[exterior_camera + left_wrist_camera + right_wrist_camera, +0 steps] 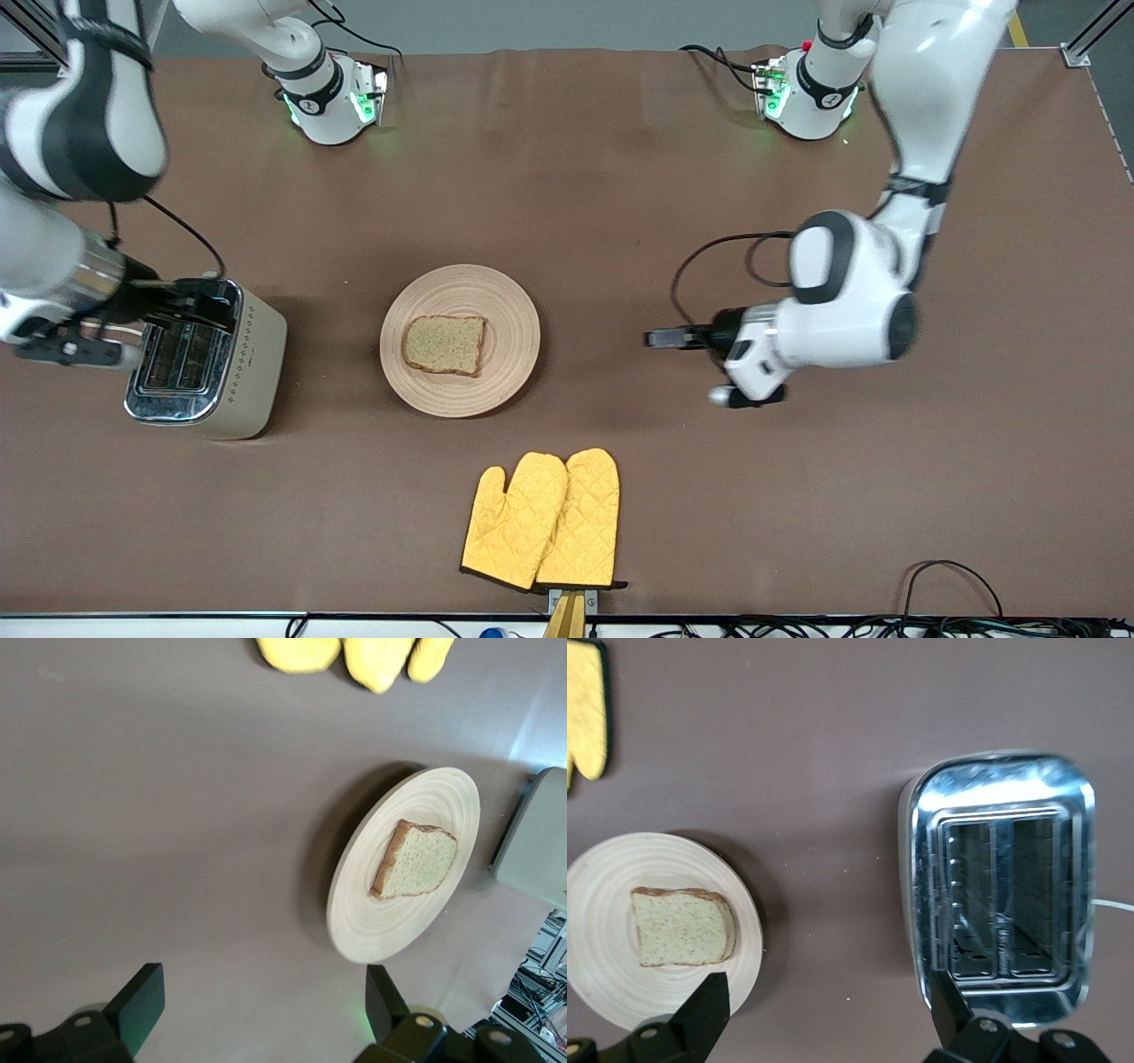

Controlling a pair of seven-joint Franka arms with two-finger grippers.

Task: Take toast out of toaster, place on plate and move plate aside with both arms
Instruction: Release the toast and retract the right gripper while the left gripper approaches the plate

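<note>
From my station I took the plate (460,340) as the landmark and read the table (620,177) across from the right arm's end. The toaster (208,359) stood well apart from the plate toward that end, both slots empty, and the right gripper (190,301) hung over its chrome top with its fingers (707,1010) spread apart, holding nothing. The toast (445,344) lay flat on the plate, a little off centre toward the toaster. Two yellow oven mitts (542,521) lay nearer to the front camera than the plate. Toward the left arm's end, the left gripper (664,338) was moving well clear of the plate's rim, fingers (142,1005) wide and empty. I judged the shared move of the plate as the remaining step. My worry was uneven grips: one arm pulling first could tip the shallow plate and slide the toast off, or drag it into the mitts.
</note>
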